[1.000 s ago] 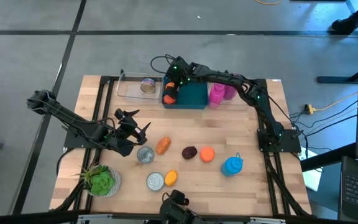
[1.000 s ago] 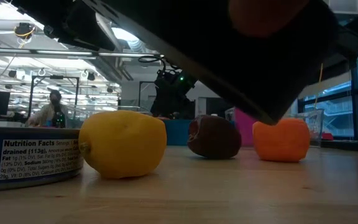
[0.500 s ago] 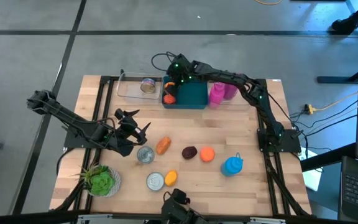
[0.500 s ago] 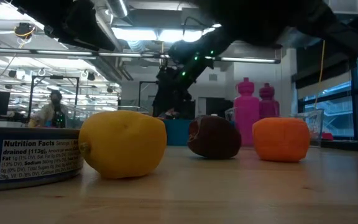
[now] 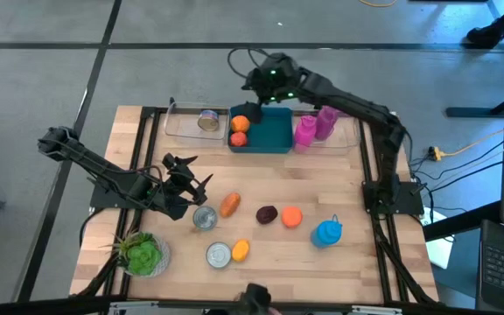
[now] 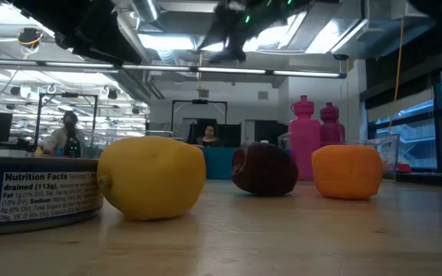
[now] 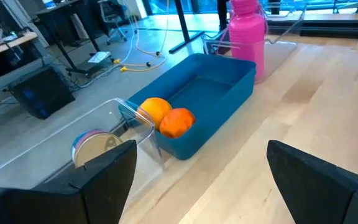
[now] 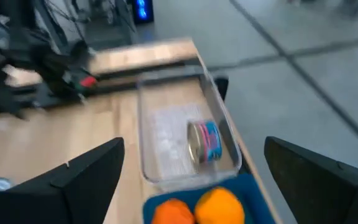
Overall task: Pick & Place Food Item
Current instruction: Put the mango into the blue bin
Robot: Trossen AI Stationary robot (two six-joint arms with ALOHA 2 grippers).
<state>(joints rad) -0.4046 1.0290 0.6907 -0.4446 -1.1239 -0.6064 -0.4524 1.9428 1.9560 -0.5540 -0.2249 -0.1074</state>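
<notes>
My right gripper (image 5: 259, 80) hangs above the blue bin (image 5: 271, 136), jaws apart and empty — I'd retreat high, clearing the two fruits (image 5: 240, 130); left gripper (image 5: 192, 179) waits, jaws apart.

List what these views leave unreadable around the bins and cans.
- Can in the clear tray: right wrist view, label blurred.
- Front can: low view, cut by the picture's edge.
- Blue bin: low view, mostly hidden behind the lemon and dark fruit.
</notes>
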